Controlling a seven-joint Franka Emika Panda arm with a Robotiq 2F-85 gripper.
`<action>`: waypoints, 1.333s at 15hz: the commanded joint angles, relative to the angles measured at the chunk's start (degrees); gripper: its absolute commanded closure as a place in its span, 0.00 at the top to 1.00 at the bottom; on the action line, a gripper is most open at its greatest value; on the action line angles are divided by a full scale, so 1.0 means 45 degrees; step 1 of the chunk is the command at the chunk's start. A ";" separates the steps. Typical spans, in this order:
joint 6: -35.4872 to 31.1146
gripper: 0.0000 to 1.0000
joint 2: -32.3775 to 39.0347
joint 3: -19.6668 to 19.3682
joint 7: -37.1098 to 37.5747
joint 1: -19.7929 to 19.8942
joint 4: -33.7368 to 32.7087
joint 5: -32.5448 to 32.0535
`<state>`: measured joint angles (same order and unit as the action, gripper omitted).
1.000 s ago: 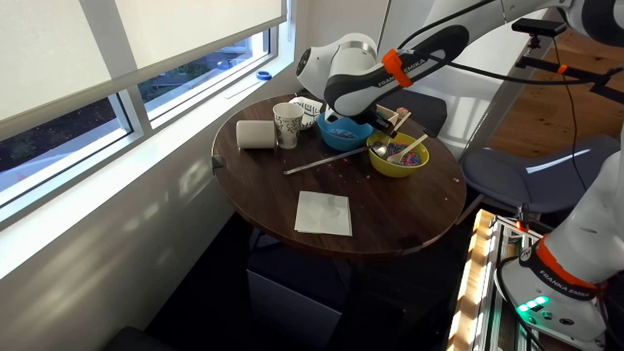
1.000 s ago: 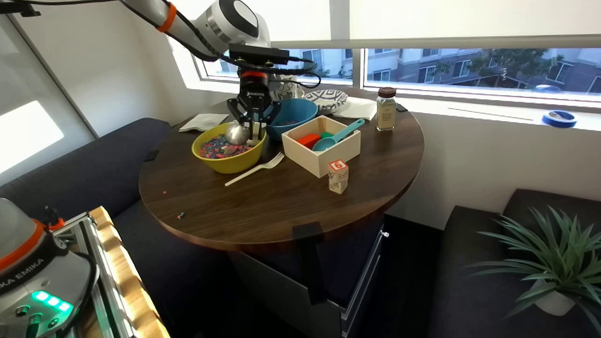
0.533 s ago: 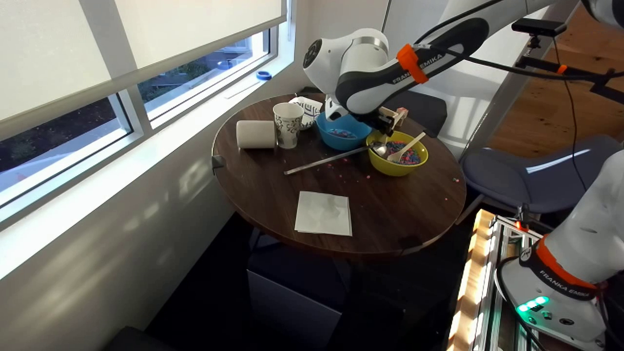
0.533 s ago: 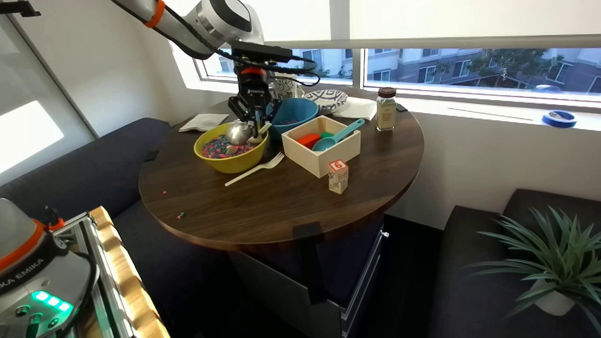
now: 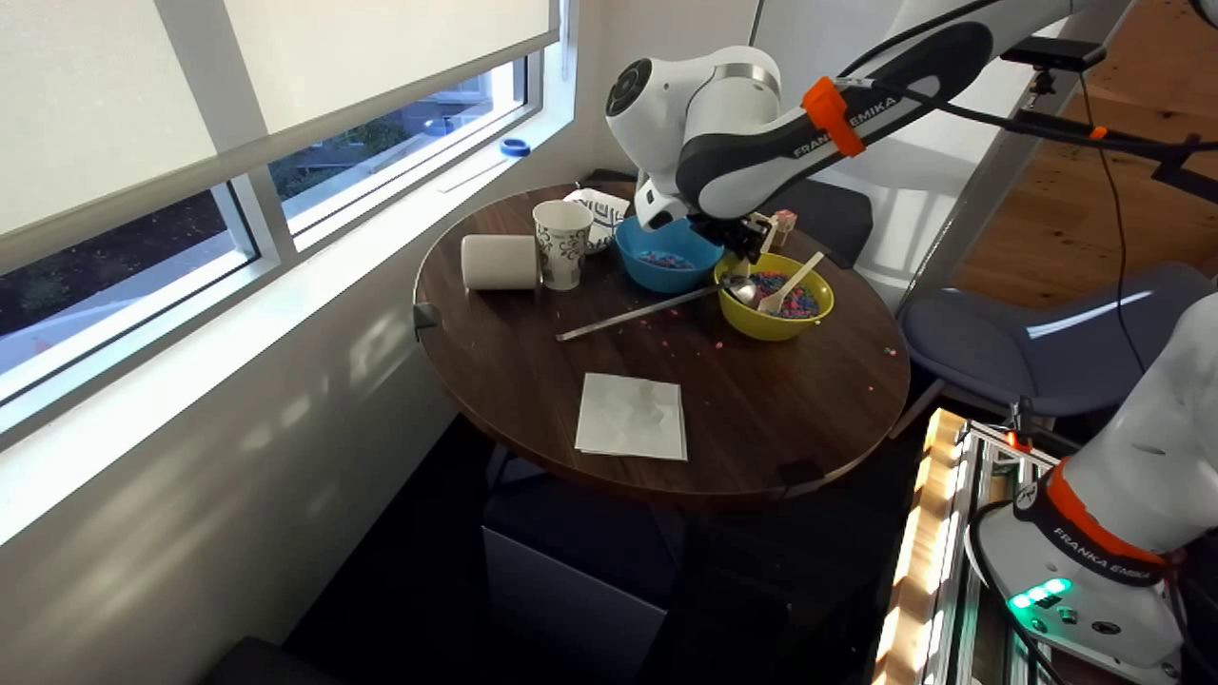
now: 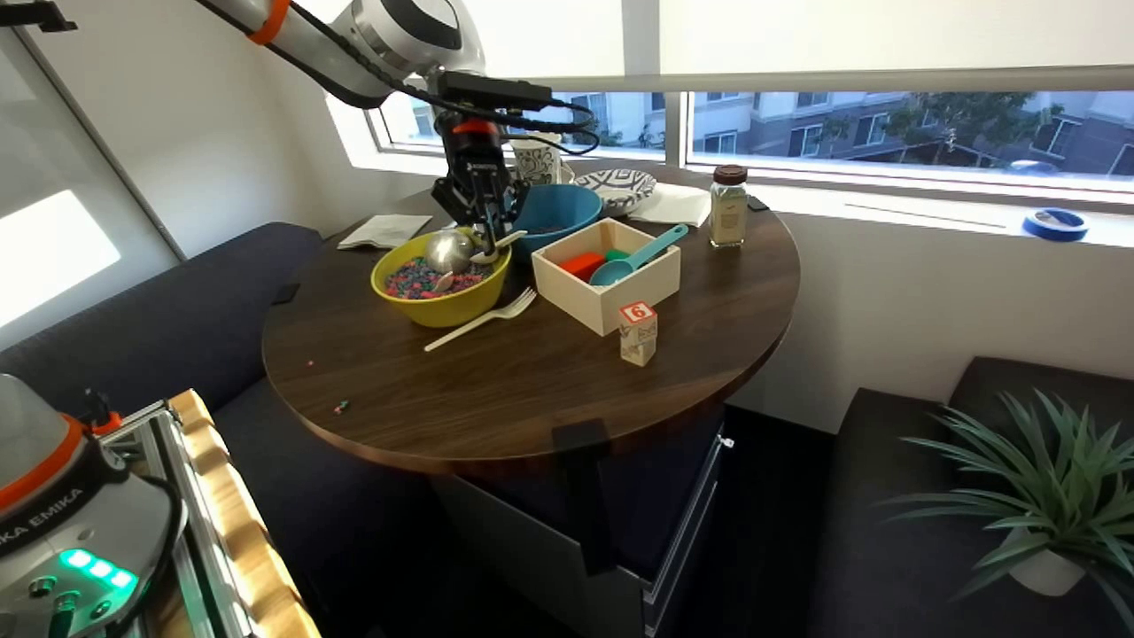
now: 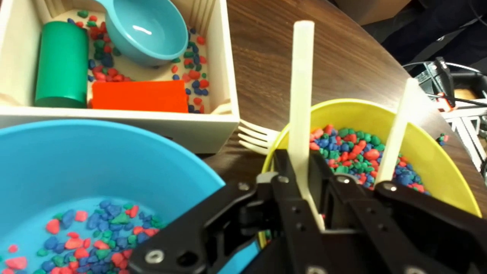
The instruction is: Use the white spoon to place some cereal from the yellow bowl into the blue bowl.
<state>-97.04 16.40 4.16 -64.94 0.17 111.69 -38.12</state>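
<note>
We see the held white spoon (image 7: pixel 301 80) (wrist view, center), cereal (image 7: pixel 352 152) in yellow bowl (image 7: pixel 437 160) (right) and blue bowl (image 7: pixel 87 163) (left).

Round brown table (image 5: pixel 514 381) near a sun-dappled wall (image 5: pixel 304 447) and half-shaded window (image 5: pixel 390 138)

Dark grained wood across the table (image 6: pixel 461 390), a soft sheen on it! The ladle (image 6: pixel 449 252) gleams, polished metal. Yellow bowl (image 6: pixel 443 313), blue bowl (image 7: pixel 95 160): smooth, plastic-looking, both. Rough, pebbly, that cereal (image 7: pixel 354 152). Over to the box (image 6: pixel 567 288), matt wood, the scoop (image 7: pixel 159 34) glossy plastic! Far side, clear glass, the jar (image 6: pixel 728 214).
</note>
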 commanded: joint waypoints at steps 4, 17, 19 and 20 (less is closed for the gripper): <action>-0.1681 0.04 -0.1026 -0.0142 -0.0435 0.0082 0.1264 -0.0462; -0.4262 0.04 -0.2650 -0.0666 -0.0628 0.0301 0.2860 -0.0334; -0.4546 0.04 -0.2823 -0.0738 -0.0856 0.0357 0.3038 -0.0121; -0.4778 0.04 -0.2943 -0.0781 -0.1040 0.0389 0.3160 0.0041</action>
<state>-114.56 5.62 1.29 -67.22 1.29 123.11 -39.37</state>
